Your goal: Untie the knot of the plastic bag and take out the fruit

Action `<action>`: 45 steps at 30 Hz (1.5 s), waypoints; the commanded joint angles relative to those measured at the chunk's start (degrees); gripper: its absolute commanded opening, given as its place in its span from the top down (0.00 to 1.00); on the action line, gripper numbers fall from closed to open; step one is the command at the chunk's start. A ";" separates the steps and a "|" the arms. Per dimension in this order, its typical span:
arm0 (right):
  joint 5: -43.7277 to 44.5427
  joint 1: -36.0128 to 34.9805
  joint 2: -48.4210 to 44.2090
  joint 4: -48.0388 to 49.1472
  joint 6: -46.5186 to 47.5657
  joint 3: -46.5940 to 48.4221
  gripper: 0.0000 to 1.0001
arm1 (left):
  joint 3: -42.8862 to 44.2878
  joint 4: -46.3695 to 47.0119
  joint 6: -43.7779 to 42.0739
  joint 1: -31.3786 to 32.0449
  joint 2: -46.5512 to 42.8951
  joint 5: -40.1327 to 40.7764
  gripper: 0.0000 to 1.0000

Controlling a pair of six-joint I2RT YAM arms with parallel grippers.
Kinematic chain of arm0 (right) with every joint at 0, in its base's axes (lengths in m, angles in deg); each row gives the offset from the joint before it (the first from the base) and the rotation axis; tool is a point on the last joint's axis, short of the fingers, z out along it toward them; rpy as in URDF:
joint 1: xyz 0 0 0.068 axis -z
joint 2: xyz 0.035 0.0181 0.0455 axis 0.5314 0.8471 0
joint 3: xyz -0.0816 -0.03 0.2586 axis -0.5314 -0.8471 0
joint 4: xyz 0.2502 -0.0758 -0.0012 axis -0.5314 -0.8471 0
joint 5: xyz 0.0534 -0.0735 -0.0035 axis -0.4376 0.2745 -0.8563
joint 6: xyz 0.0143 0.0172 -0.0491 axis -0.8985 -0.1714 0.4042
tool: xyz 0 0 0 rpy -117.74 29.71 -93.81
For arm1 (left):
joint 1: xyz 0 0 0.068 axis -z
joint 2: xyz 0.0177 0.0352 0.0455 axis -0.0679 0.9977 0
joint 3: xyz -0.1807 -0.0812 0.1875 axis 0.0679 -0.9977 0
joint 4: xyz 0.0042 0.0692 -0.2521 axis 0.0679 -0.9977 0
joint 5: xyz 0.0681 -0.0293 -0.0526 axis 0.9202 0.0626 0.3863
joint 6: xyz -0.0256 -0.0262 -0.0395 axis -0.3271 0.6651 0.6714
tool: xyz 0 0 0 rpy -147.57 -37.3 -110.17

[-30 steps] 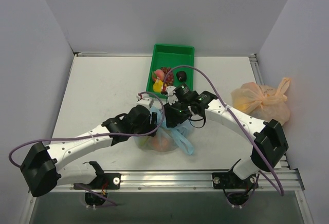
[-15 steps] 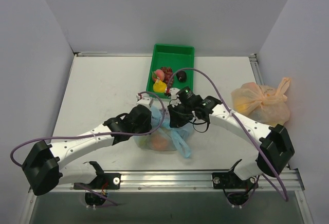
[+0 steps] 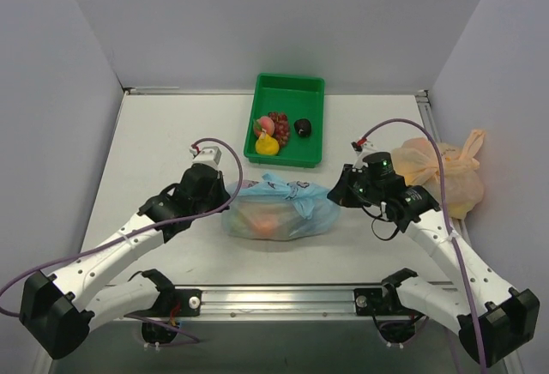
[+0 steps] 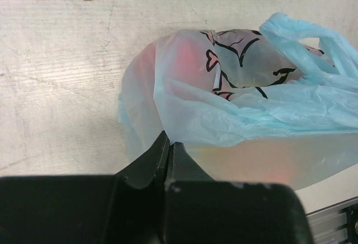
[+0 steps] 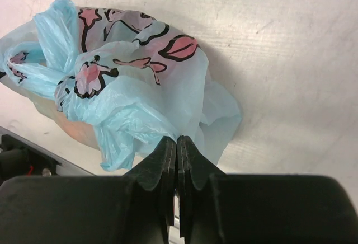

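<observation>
Finding: the plastic bag (image 3: 279, 215) lies mid-table (image 3: 163, 142), just near of the green tray (image 3: 290, 77), stretched between both arms. The left gripper (image 4: 168, 146) is clenched on film at the bag's left end. The right gripper (image 5: 177, 142) is clenched on film at its right end. The knot (image 3: 290, 192) sits on top, with the fruit (image 3: 268, 224) inside. Assessed step: tightening the tie. The next move calls for regripping a handle loop at the knot itself.

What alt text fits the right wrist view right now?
The right arm's jaws are shut on the edge of a thin light blue bag printed with pink cartoon shapes, lying on a white table. Its tied knot sits at upper left.
</observation>
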 commanded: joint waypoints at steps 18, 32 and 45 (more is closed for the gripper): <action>15.78 -30.08 13.37 -13.78 26.82 24.55 0.28 | -0.30 -2.06 -6.67 -2.93 -4.37 -10.97 1.00; 38.09 -41.43 29.56 -16.86 35.45 27.30 0.39 | -0.74 -4.34 -6.14 -3.10 -7.28 -10.71 1.00; 42.78 -40.82 25.87 -14.66 33.34 21.31 0.79 | -1.97 -7.51 -5.70 -3.63 -7.37 -5.52 1.00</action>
